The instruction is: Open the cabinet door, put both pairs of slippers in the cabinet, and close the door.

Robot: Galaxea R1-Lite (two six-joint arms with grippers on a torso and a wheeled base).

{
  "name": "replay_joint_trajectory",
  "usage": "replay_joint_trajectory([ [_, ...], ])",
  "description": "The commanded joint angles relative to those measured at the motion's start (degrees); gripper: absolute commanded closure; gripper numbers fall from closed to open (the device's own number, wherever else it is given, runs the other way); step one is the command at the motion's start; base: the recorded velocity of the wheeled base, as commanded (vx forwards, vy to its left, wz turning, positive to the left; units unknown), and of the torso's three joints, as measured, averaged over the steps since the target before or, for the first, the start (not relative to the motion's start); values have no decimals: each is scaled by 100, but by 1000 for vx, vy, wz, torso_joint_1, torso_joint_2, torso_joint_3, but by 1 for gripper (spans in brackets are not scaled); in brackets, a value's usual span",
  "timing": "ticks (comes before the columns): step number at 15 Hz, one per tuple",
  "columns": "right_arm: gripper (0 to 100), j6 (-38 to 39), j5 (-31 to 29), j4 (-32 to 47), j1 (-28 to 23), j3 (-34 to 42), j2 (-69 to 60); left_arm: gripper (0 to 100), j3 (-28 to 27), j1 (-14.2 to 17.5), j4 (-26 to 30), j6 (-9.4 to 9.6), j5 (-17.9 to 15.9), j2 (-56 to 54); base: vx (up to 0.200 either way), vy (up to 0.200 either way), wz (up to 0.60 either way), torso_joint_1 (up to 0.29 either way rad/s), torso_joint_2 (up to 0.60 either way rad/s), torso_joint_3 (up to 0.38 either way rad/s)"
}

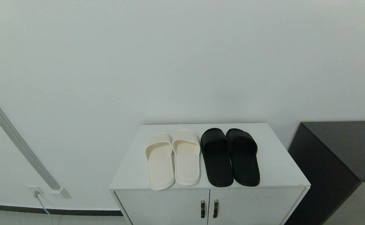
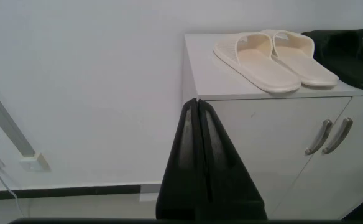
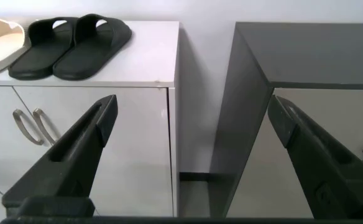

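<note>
A pair of white slippers [image 1: 172,159] and a pair of black slippers [image 1: 230,156] lie side by side on top of a white cabinet [image 1: 276,172]. Its two doors are closed, with metal handles [image 1: 209,208] at the middle seam. My left gripper [image 2: 198,109] is shut with nothing in it, held low in front of the cabinet's left corner, below the white slippers [image 2: 275,59]. My right gripper [image 3: 191,112] is open with nothing between its fingers, in front of the gap at the cabinet's right side, below the black slippers [image 3: 69,43].
A dark grey cabinet [image 1: 341,156] stands close to the right of the white one, with a narrow gap [image 3: 194,180] between them. A wall socket with a cable [image 1: 37,193] is low on the wall at the left.
</note>
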Motion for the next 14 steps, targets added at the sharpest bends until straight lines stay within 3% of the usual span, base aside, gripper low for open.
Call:
replay_joint_trajectory([
  [1,0,-4,2,-1,0,0,7,100,1,-7,-1,-3,0,7,0,0,0,0,0,0],
  [4,0,84,-7,-98,0,-18,7,100,1,1,-1,-3,-9,7,0,0,0,0,0,0],
  [5,0,779,64,-177,132,-896,456,100,1,1,-1,5,-9,7,0,0,0,0,0,0],
  [6,0,910,169,17,255,-1178,983,100,1,1,-1,5,-9,7,0,0,0,0,0,0],
  [11,0,497,1408,-291,492,-1617,3374,100,1,1,-1,5,-18,7,0,0,0,0,0,0],
  [14,0,568,1347,-933,1301,-1854,4674,100,1,1,-1,5,-18,7,0,0,0,0,0,0],
])
